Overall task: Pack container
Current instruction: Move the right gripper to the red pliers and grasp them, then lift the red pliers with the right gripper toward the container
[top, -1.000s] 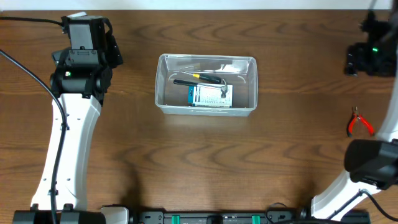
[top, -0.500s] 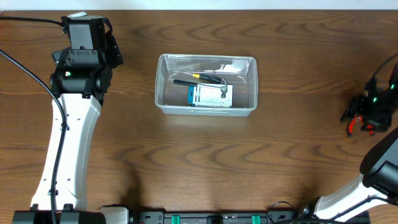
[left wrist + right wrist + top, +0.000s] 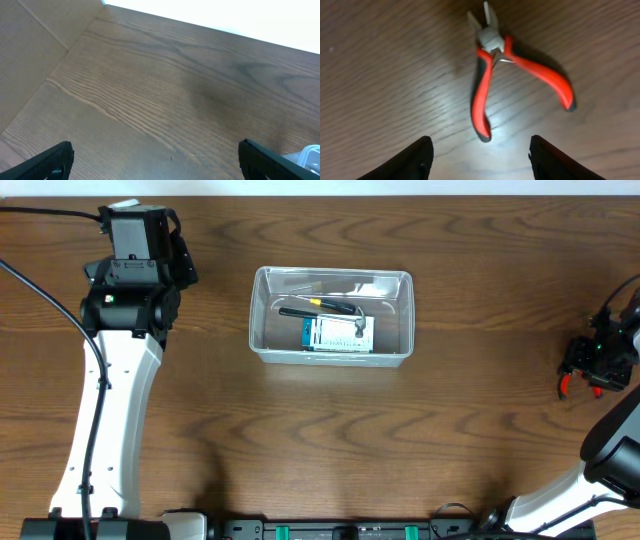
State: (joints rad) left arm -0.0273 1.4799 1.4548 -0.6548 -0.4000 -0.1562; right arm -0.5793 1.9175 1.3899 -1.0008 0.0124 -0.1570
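The clear plastic container [image 3: 331, 278] stands on the table's middle, holding a small blue-and-white box [image 3: 337, 334] and a black tool with a yellow band [image 3: 320, 307]. Red-handled pliers [image 3: 495, 65] lie on the wood at the right edge, also seen in the overhead view [image 3: 564, 386]. My right gripper [image 3: 482, 157] is open just above the pliers, its fingers spread on both sides of the handles, not touching them. My left gripper [image 3: 155, 162] is open and empty over bare wood at the far left, its arm [image 3: 130, 260] away from the container.
The table's far edge [image 3: 200, 22] runs close behind the left gripper. A corner of the container [image 3: 307, 155] shows at the lower right of the left wrist view. The right arm's base [image 3: 441, 529] stands at the table's right front.
My right arm swung from the far right corner down to the pliers and now hovers right over them. The left arm and the container have not moved.
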